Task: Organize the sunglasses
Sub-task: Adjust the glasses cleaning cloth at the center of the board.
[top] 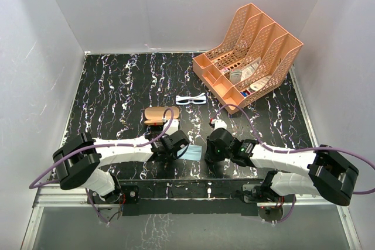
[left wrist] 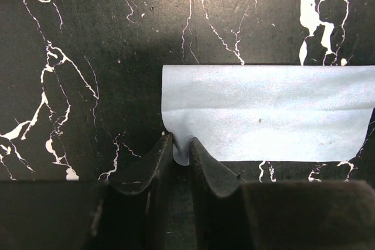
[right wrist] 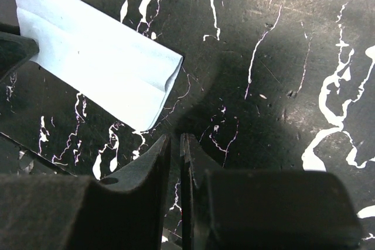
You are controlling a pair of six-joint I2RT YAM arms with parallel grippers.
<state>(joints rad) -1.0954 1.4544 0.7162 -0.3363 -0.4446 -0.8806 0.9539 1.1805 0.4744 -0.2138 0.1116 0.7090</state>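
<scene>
Right now the sunglasses [top: 191,99] are lying on the black marbled surface [top: 117,86], toward the middle. They are sitting just beyond the brown plaid case [top: 161,115] and to the left of the orange file rack [top: 249,57], touching neither. Both arms are reaching in low from the near edge, and neither hand is anywhere near the sunglasses.

The left hand [left wrist: 181,144] is pressing down at the surface with its two fingers drawn almost together. They are pinching a corner of the light blue cloth [left wrist: 269,112], and a small curl of the fabric is showing between the fingertips. The rest of the cloth is lying flat and stretching away to the right in the left wrist view. From above, the cloth [top: 193,153] is sitting between the two hands, nearer to the arms than the case is.

The right hand [right wrist: 174,139] is hovering just beside the cloth, over bare surface. Its fingers are standing close together with only a thin slit between them and nothing in that slit. In the right wrist view the cloth [right wrist: 99,68] is showing as a folded strip lying up and to the left of the fingertips, not touching them.
</scene>
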